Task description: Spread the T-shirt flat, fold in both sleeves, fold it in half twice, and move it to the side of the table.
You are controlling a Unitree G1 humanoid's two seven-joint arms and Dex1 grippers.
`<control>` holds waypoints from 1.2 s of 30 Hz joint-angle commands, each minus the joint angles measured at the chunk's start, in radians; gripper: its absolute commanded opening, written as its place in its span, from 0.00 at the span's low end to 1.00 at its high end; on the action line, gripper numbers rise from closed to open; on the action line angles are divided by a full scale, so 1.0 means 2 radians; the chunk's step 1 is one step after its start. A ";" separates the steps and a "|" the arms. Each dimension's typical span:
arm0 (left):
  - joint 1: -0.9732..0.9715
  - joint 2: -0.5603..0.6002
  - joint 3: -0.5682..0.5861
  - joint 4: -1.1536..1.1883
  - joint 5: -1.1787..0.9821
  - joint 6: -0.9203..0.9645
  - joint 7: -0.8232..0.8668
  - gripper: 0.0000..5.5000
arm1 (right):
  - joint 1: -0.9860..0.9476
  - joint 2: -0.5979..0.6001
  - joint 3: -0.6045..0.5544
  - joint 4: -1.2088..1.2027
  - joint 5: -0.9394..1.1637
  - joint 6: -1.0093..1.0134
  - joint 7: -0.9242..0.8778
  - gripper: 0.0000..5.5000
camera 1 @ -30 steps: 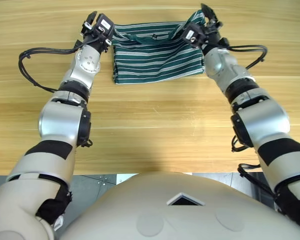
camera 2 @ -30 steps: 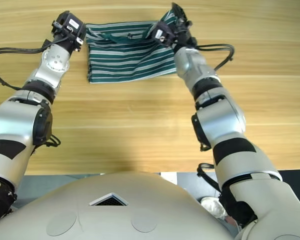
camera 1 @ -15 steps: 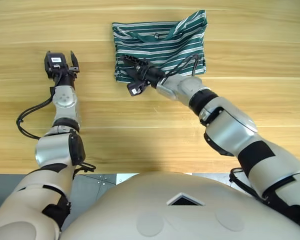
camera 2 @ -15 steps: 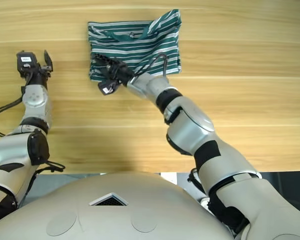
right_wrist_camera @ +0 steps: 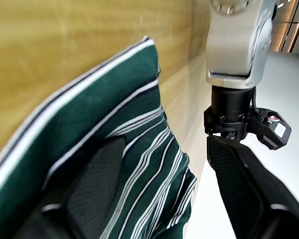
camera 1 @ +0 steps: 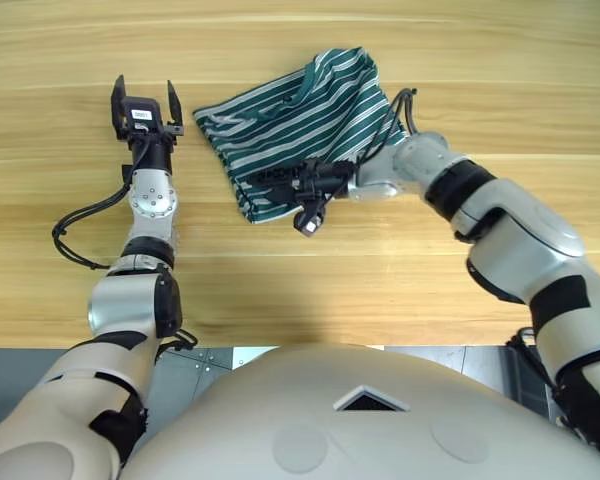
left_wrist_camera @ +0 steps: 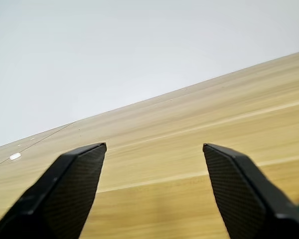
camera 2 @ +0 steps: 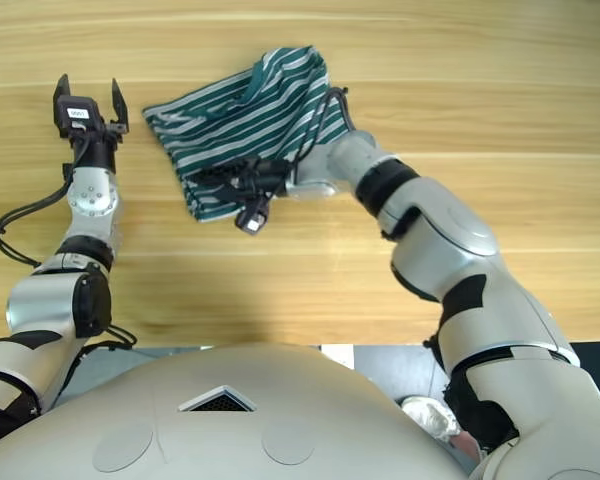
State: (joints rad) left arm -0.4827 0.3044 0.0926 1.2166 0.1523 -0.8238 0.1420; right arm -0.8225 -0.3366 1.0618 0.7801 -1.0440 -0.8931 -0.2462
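The green T-shirt with white stripes (camera 1: 300, 120) lies folded into a small, crooked square on the light wooden table (camera 1: 480, 60), toward the far side. The folds look done, so I think this is the step of moving it to the side. The right gripper (camera 1: 283, 184) sits at the shirt's near corner. Its fingers are apart and one rests on the cloth, likely to drag it. That arm reaches across, low and bent. The left gripper (camera 1: 145, 98) is just left of the shirt, wide open and holding nothing, with its arm stretched straight ahead.
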 commanded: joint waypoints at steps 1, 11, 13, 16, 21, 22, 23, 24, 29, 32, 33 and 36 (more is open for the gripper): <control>-0.023 0.000 -0.024 -0.011 0.025 -0.007 0.004 0.66 | 0.084 -0.108 -0.011 -0.097 0.009 -0.015 0.077 0.56; -0.010 0.028 -0.087 -0.082 0.084 -0.048 -0.021 0.66 | 0.313 -0.317 -0.238 -0.334 0.173 0.115 0.144 0.56; -0.003 0.031 -0.101 -0.109 0.091 -0.061 -0.034 0.66 | 0.299 -0.273 -0.263 -0.354 0.236 0.094 0.142 0.56; 0.018 0.036 -0.123 -0.151 0.103 -0.080 -0.058 0.66 | 0.267 -0.194 -0.292 -0.349 0.351 0.081 0.152 0.56; 0.052 0.037 -0.173 -0.215 0.138 -0.082 -0.104 0.66 | 0.205 -0.077 -0.304 -0.220 0.301 0.118 0.106 0.56; 0.058 0.039 -0.186 -0.230 0.155 -0.077 -0.112 0.66 | 0.199 -0.066 -0.307 -0.204 0.295 0.115 0.100 0.56; 0.067 0.036 -0.200 -0.247 0.164 -0.070 -0.122 0.66 | 0.193 -0.059 -0.315 -0.191 0.286 0.115 0.086 0.56; 0.076 0.031 -0.210 -0.263 0.172 -0.059 -0.130 0.66 | 0.188 -0.054 -0.324 -0.182 0.281 0.116 0.073 0.56; 0.131 0.010 -0.235 -0.349 0.172 -0.003 -0.152 0.66 | 0.173 -0.052 -0.379 -0.149 0.278 0.139 0.031 0.56; 0.153 0.014 -0.243 -0.380 0.166 0.019 -0.173 0.66 | 0.163 -0.051 -0.393 -0.119 0.271 0.151 0.020 0.56; 0.157 0.016 -0.244 -0.385 0.166 0.026 -0.178 0.66 | 0.159 -0.049 -0.396 -0.110 0.271 0.154 0.018 0.56; 0.160 0.022 -0.235 -0.389 0.175 0.051 -0.171 0.66 | 0.154 -0.046 -0.397 -0.093 0.266 0.153 0.013 0.56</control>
State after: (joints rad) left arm -0.1663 0.3333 -0.3859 0.4514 0.4863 -0.7603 -0.2031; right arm -0.4870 -0.4391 0.2767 0.5753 -0.4985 -0.5903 -0.2079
